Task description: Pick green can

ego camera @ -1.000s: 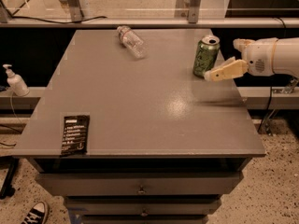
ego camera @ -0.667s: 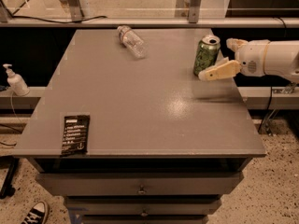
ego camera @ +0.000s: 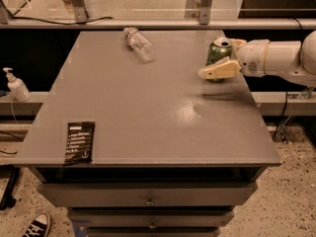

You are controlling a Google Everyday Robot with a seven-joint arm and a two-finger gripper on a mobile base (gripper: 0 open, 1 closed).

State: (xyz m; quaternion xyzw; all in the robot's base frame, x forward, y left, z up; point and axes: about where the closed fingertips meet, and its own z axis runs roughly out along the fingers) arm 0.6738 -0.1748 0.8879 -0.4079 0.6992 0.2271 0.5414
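Note:
The green can [ego camera: 217, 51] stands upright near the right edge of the grey table [ego camera: 148, 107], its silver top showing. My gripper [ego camera: 219, 58] reaches in from the right on a white arm [ego camera: 276, 58]. Its jaws stand open around the can. The near cream finger [ego camera: 219, 69] lies across the can's lower front, and the far finger [ego camera: 238, 43] shows behind the can on its right. The can rests on the table.
A clear plastic bottle [ego camera: 138, 43] lies on its side at the table's far middle. A black packet [ego camera: 79, 142] lies at the front left corner. A soap dispenser [ego camera: 16, 85] stands left of the table. Drawers are below the front edge.
My gripper has moved left along the table, so its fingers now sit on either side of the can. The can, bottle and packet have not moved.

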